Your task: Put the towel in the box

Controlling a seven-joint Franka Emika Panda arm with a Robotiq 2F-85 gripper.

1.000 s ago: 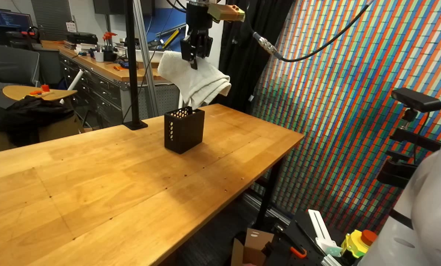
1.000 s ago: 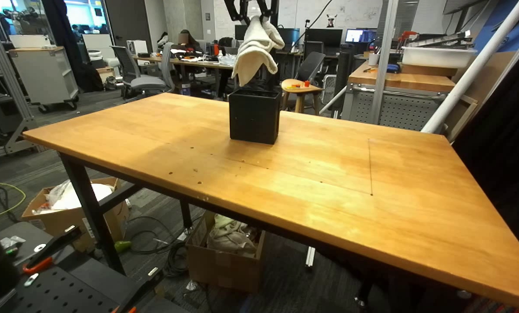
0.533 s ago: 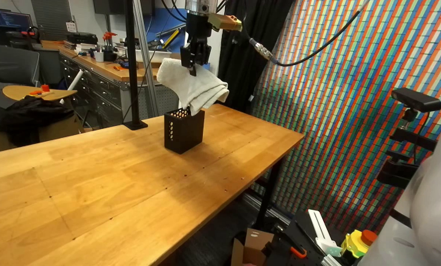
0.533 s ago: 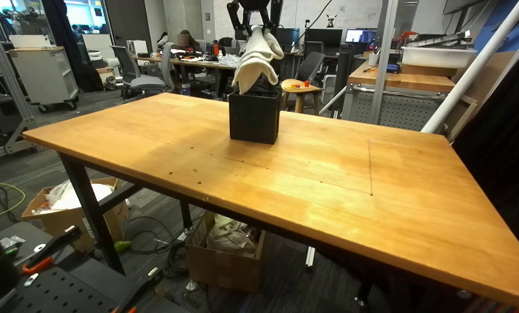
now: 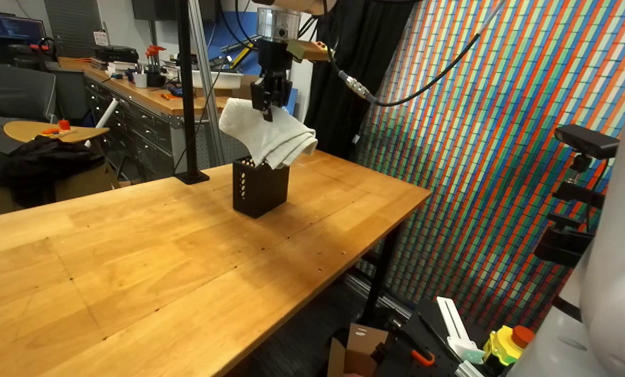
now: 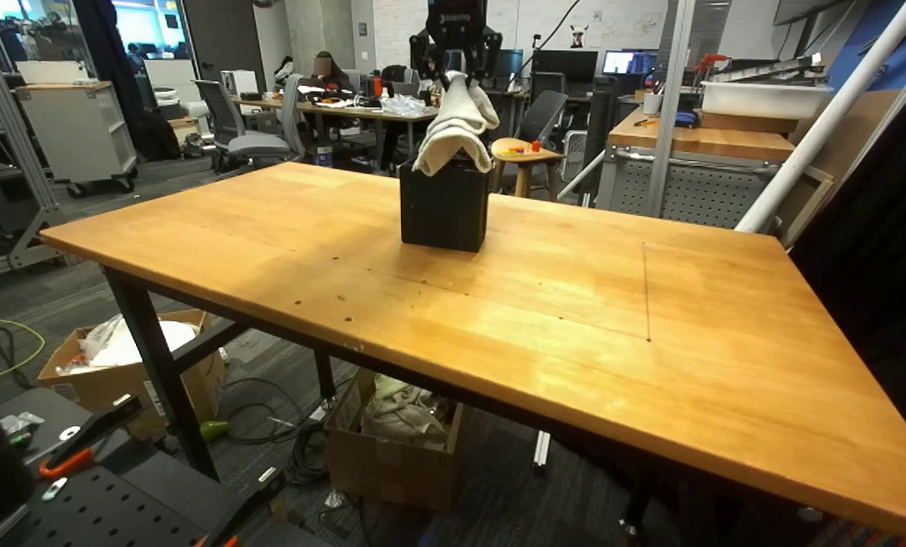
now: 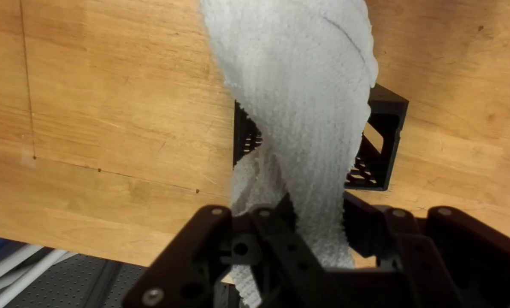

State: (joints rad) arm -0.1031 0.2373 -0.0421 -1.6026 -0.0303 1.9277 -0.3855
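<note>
A gray chair (image 5: 16, 91) stands on the left in an exterior view, then comes a black pole (image 5: 186, 104) on the wooden table (image 5: 160, 230). Next the gripper (image 5: 268, 113) pinches the white towel (image 5: 273, 137) tight. The towel hangs over the top of the black box (image 5: 260, 188) on the table, and I cannot tell if towel and box touch. To the right are a black curtain (image 5: 334, 118) and a wall of many colors (image 5: 448, 141)

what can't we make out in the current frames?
Inside of the black box: wrist view, mostly hidden by the towel.
One end of the towel: wrist view, cut off by the top edge.
Gripping faces of the claw: wrist view, hidden against the towel.
Text on a background screen: an exterior view, too small.
</note>
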